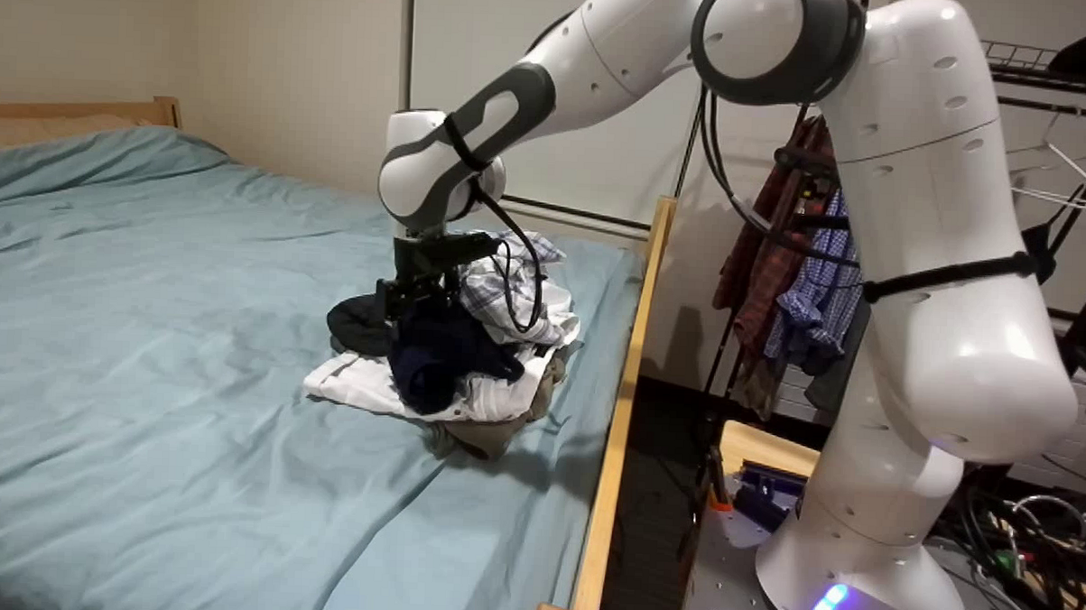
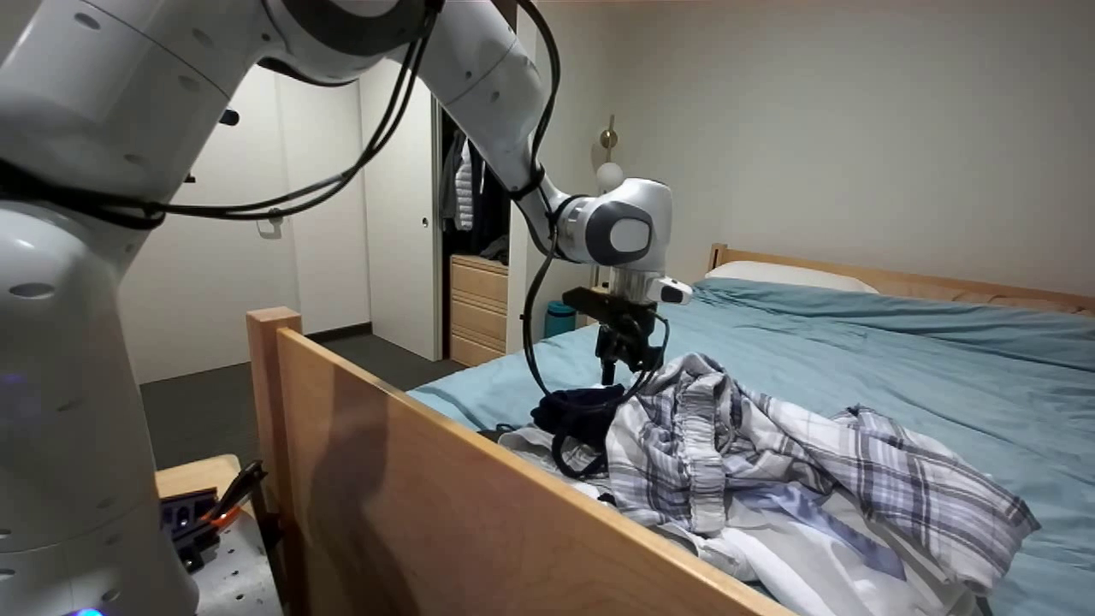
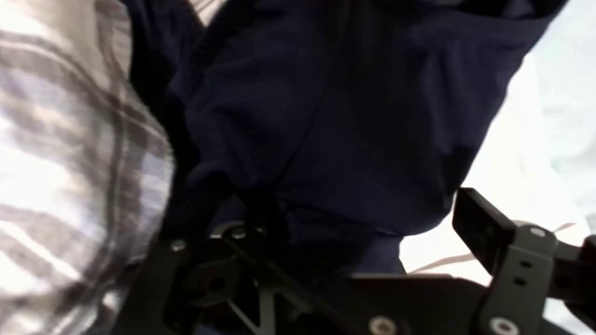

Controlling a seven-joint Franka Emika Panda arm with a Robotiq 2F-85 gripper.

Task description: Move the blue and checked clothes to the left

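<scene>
Gripper (image 3: 365, 209) w/ jaws wide apart, just abv or on navy garment (image 3: 344, 116) (can't tell); checked garment (image 2: 770, 432) adj., both atop white cloth (image 1: 360, 382) on bed (image 1: 190, 329).

In the wrist view, 12 o'clock: plain navy cloth (image 3: 344, 116), near black. 9 o'clock: checked cloth (image 3: 70, 149), white with grey-black checks, bluish tinge. Gripper (image 3: 361, 214) black. Arm (image 1: 940, 328) white, dark-grey bands. Sheet (image 1: 171, 346) plain grey-teal. In an exterior view, 3 o'clock: rust-red shirt (image 1: 758, 285); blue-and-white checked shirt (image 1: 811, 310).
</scene>
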